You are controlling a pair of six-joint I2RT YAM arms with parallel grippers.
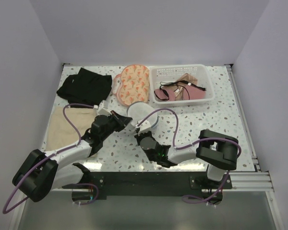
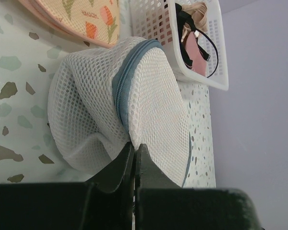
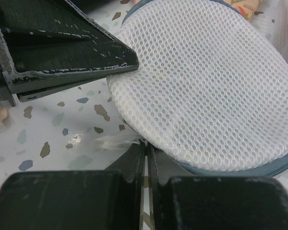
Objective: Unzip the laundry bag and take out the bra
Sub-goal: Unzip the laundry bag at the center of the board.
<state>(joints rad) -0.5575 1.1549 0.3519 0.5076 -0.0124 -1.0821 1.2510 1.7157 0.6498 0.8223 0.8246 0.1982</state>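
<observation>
You've opened nothing yet: the laundry bag (image 1: 145, 113), mid-frame, has its zipper (image 2: 121, 91) closed. The left gripper (image 2: 134, 151) pinches its mesh; the right gripper (image 3: 146, 150) is clenched at its lower rim.

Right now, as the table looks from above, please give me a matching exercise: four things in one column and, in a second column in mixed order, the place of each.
Things:
1. mesh laundry bag
2. black garment
3. beige cloth
4. white plastic basket

Places:
A. far right part of the table
B. left edge, on the near side of the black garment
C. middle of the table
D. far left corner

Pairs: 1-C, 2-D, 3-B, 4-A.
</observation>
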